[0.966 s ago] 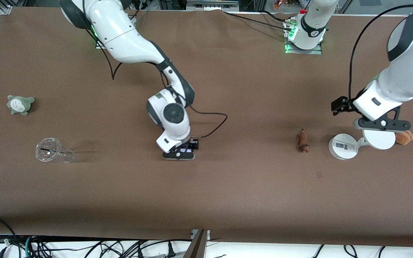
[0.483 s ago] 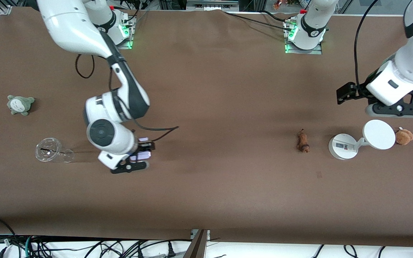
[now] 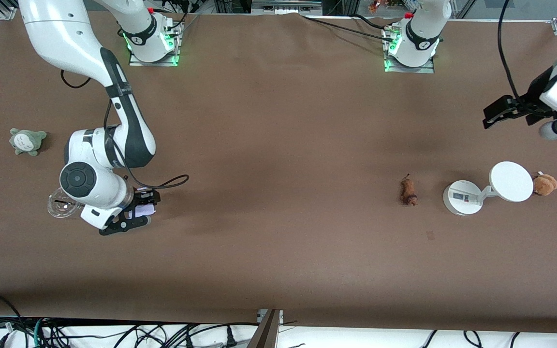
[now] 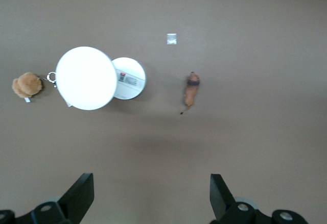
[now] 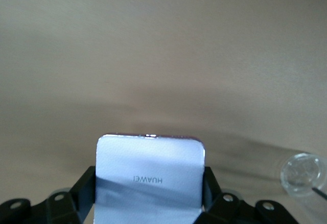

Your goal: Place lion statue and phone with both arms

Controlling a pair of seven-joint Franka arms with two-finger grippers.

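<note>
Moved since a second ago: the right arm has swung from mid-table toward its own end, carrying the phone with it; the left arm has lifted up and away from the white stand toward the table's edge at its end.

Right gripper (image 3: 136,217): low over the table just beside the clear plastic cup (image 3: 58,203) – fingers closed on the phone's two side edges.

Phone (image 5: 149,175): pale lavender-white slab held upright between the right fingers (image 5: 84,191), its printed brand word reading upside down in the right wrist view; off the table. In the front view only a sliver of it shows (image 3: 146,210).

Left gripper (image 4: 152,196): high over the table, at the left arm's end, fingers spread wide with nothing between them.

Lion statue (image 3: 408,192): lying on the table, untouched, well apart from both grippers – just beside the white stand (image 3: 462,197), on the side toward the right arm's end. Its dark tail points away from the front camera.

Stand disc (image 3: 511,181): tilted, white, with the brown plush toy (image 3: 544,184) just beside its edge.

Grey-green plush (image 3: 26,140): at the right arm's end, farther from the front camera than the cup.

Table (image 3: 278,270): brown cover.
</note>
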